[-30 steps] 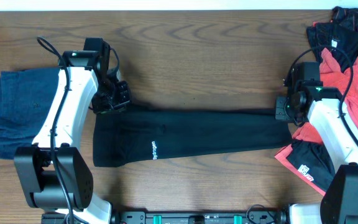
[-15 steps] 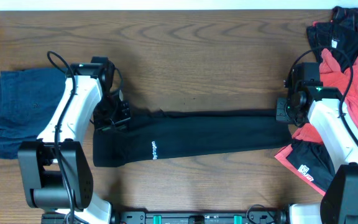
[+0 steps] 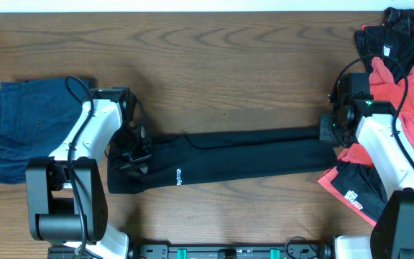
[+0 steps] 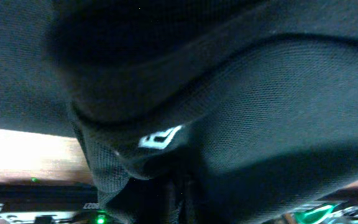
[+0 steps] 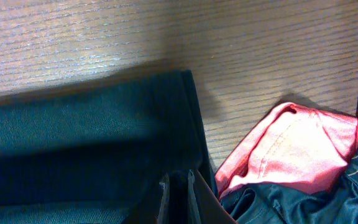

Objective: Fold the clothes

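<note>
Black trousers lie stretched lengthwise across the table, folded in half along their length. My left gripper is shut on the waist end and holds its upper edge over the lower part; black cloth with a small white logo fills the left wrist view. My right gripper is shut on the leg-hem end at the right and holds it a little above the table.
A folded blue garment lies at the left edge. A heap of red and black clothes lies at the right edge, next to my right arm; its pink cloth shows close to the right gripper.
My left gripper has moved toward the front edge with the waist edge, drawing it down over the trousers. The white logo has hardly moved. My right arm has not moved.
</note>
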